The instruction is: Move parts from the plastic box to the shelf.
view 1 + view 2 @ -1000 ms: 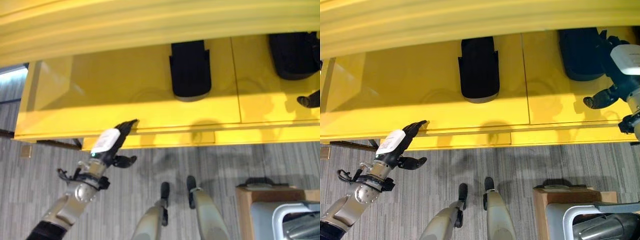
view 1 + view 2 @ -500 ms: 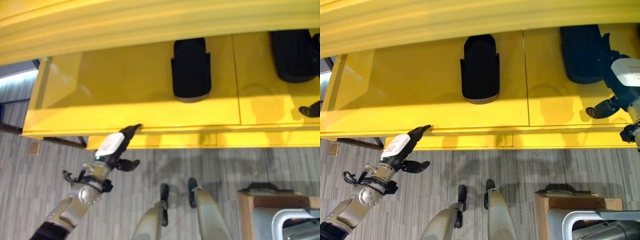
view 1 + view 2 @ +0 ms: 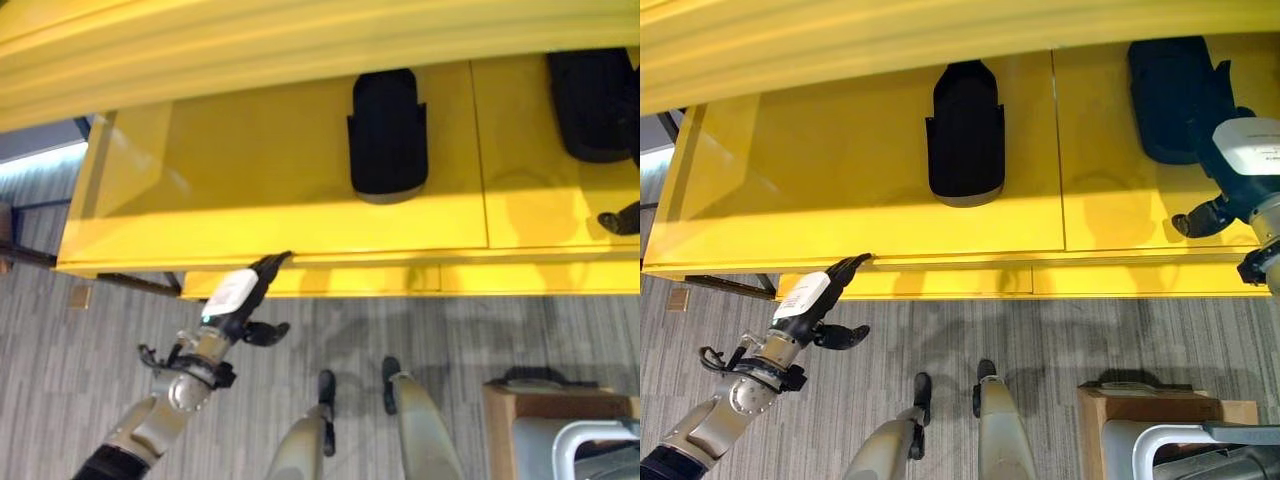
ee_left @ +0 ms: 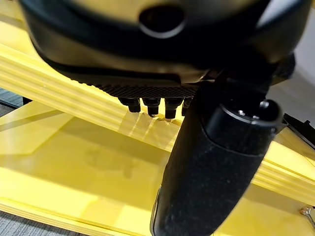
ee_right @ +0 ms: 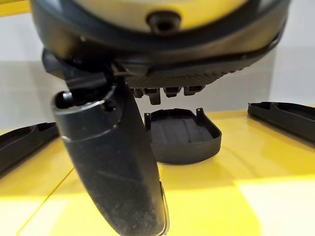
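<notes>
A black moulded part (image 3: 965, 130) lies in the middle of the yellow shelf (image 3: 840, 200). A second black part (image 3: 1170, 90) lies further right. My right hand (image 3: 1245, 165) hovers over the shelf just right of that second part, open, thumb spread, holding nothing. In the right wrist view a black part (image 5: 182, 135) lies on the shelf past the straight fingers (image 5: 162, 92). My left hand (image 3: 820, 300) reaches up from the lower left, open, its straight fingertips touching the shelf's front edge (image 3: 350, 262).
An upper yellow shelf board (image 3: 940, 40) overhangs the far side. Low at the right stands a brown box (image 3: 1110, 410) with a grey container (image 3: 1160, 440) inside. Grey striped floor (image 3: 1060, 340) lies below the shelf. More black parts (image 5: 285, 115) lie on the shelf beside the right hand.
The camera has shifted a little to the left. My right hand has drawn back slightly from the right black part towards the shelf's front. The left hand stays at the front edge.
</notes>
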{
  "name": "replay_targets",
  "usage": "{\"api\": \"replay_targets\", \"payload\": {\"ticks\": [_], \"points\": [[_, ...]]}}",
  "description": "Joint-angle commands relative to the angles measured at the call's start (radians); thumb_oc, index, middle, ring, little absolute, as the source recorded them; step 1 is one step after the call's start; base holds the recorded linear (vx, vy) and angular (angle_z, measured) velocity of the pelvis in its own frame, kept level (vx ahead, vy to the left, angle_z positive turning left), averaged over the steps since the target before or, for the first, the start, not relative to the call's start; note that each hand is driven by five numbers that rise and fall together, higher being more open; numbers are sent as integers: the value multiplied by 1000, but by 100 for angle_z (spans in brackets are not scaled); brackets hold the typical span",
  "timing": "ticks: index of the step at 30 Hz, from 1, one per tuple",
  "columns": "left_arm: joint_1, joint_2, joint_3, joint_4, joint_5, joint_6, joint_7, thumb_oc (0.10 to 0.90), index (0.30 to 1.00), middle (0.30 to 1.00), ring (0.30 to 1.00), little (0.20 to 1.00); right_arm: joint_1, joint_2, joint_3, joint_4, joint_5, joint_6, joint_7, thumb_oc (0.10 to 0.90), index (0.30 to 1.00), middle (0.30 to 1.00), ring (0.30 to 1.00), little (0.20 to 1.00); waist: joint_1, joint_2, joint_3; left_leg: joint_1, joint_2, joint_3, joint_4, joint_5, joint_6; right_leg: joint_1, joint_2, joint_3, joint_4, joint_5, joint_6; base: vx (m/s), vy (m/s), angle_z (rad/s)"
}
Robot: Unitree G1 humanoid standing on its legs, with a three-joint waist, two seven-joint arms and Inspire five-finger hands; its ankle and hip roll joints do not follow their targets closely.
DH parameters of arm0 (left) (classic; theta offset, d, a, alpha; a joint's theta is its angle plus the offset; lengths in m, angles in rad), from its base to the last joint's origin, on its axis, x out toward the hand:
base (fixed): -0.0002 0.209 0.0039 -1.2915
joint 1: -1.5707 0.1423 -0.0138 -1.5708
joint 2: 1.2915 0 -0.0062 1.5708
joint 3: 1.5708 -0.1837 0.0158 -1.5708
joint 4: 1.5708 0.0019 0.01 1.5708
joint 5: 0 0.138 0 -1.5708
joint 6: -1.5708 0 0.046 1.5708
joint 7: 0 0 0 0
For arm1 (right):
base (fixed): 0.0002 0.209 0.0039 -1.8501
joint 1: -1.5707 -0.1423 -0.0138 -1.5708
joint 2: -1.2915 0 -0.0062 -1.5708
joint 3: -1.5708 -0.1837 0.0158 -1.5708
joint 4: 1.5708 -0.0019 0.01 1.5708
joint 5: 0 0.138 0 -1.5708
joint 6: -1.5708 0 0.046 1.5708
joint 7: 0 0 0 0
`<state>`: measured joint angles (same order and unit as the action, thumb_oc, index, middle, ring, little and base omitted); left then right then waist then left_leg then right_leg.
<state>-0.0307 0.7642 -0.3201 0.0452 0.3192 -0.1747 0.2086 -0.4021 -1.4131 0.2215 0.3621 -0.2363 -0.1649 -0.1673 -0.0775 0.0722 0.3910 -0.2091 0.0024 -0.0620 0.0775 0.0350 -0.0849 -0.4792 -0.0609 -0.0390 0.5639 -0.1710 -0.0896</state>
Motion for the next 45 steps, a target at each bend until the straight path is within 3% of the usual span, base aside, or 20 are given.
{"api": "replay_targets", "payload": {"ticks": [1, 14, 26, 36, 45], "points": [[-19, -13, -16, -47, -21, -45, 57, 900, 1000, 1000, 1000, 1000, -164, -42, 15, 54, -19, 2, -81, 900, 1000, 1000, 1000, 1000, 0, -17, -78, 2, 70, -48, -150, 169, -17, 9, 36, 26, 15, -53, 49, 0, 0, 0], [-50, -17, -47, -63, -17, -49, 41, 900, 1000, 1000, 1000, 1000, -194, 10, 112, 83, -56, 4, -59, 900, 1000, 1000, 1000, 1000, 1, -12, -71, -2, 64, -44, -147, 165, -15, 3, 39, 35, 7, -43, 53, 0, 0, 0], [-73, -18, -61, -72, -15, -54, 31, 900, 1000, 1000, 1000, 1000, -168, 48, 126, 113, -68, 10, -44, 900, 1000, 1000, 1000, 1000, -1, -6, -69, -6, 60, -42, -145, 164, -14, -2, 40, 42, 3, -34, 56, 0, 0, 0], [-72, -20, -64, -82, -15, -53, 20, 900, 1000, 1000, 1000, 1000, -90, 68, 65, 83, -41, -1, -33, 900, 1000, 1000, 1000, 1000, -9, -10, -71, -5, 59, -39, -143, 156, -11, -4, 42, 50, -4, -31, 59, 0, 0, 0], [-61, -19, -48, -84, -24, -46, 2, 900, 1000, 1000, 1000, 1000, 54, 112, -54, -4, 29, -18, -15, 900, 1000, 1000, 1000, 1000, -16, -17, -74, -5, 61, -34, -137, 148, -9, -3, 43, 52, -16, -25, 62, 0, 0, 0]]}}
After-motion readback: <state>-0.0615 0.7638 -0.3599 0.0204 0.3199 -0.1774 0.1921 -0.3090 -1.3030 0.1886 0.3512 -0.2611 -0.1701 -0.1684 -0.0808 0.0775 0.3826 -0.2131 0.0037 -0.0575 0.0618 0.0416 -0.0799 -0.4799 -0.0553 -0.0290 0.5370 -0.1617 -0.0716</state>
